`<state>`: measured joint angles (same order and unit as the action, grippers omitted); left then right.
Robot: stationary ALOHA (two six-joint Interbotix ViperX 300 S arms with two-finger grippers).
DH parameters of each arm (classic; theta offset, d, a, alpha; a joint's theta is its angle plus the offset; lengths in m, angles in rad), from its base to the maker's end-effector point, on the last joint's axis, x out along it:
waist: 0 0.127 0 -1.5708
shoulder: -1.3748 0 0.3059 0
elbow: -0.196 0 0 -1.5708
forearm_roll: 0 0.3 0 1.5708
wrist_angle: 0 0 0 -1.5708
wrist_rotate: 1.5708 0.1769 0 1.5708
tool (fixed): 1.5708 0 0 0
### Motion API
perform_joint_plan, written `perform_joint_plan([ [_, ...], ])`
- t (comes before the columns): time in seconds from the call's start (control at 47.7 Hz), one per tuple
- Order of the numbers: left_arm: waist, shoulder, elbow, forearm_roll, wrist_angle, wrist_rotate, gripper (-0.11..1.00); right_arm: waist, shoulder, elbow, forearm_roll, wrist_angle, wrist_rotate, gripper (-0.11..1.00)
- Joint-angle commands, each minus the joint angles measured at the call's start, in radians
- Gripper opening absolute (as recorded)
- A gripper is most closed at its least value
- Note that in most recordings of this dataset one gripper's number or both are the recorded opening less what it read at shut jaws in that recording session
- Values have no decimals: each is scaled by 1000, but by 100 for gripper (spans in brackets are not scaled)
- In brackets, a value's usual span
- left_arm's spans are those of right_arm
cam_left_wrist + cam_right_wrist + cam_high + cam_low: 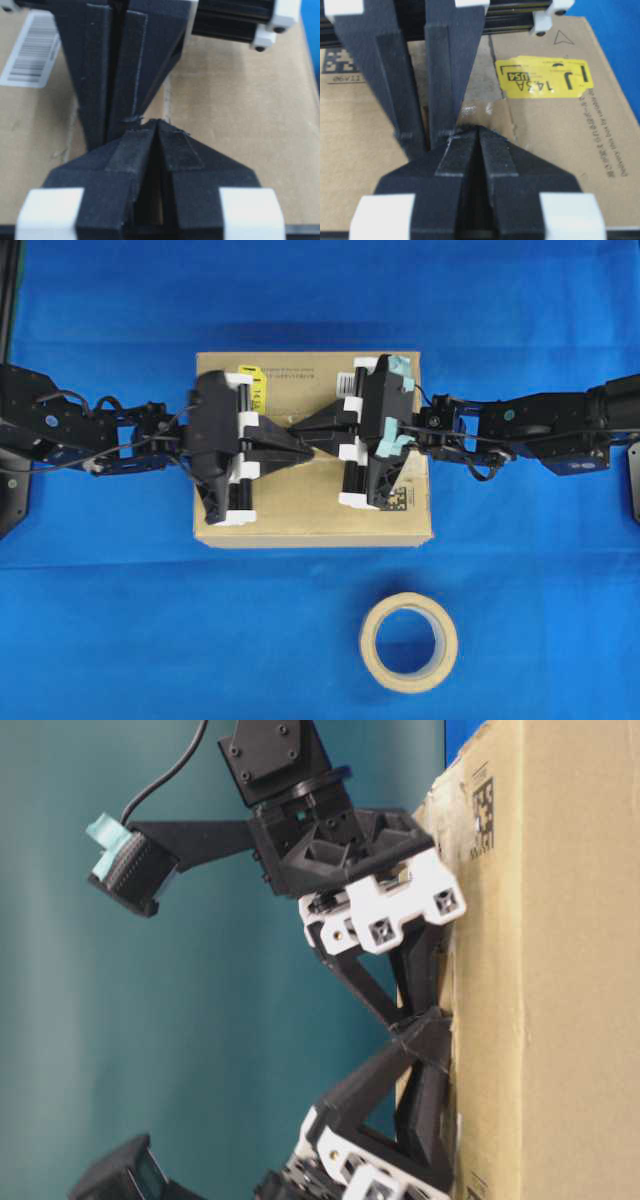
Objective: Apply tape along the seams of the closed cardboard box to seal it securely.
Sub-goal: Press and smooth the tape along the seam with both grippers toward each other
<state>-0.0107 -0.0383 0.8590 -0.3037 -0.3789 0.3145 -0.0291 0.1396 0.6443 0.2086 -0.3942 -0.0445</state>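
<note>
Grippers (pixel 303 438) closed, tips touching cardboard box (pixel 300 520)

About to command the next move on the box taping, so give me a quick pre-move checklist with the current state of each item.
1. Left gripper shut: ok.
2. Right gripper shut: ok.
3. Both tips meet low over the middle of the cardboard box: ok.
4. Tape piece flat across the seam: cannot tell, the fingers hide that spot.
5. Box square on the blue cloth: ok.
6. Tape roll apart from the box, in front of it: ok.
</note>
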Motion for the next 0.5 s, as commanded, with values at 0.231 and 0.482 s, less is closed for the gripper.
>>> perform_joint_plan([
  [0.231,-18,-54,114,-12,2,-3,0,66,-9,60,91,5,2,-1],
  [0.482,-23,-61,156,-12,14,-3,0,104,-35,133,170,3,2,-1],
])
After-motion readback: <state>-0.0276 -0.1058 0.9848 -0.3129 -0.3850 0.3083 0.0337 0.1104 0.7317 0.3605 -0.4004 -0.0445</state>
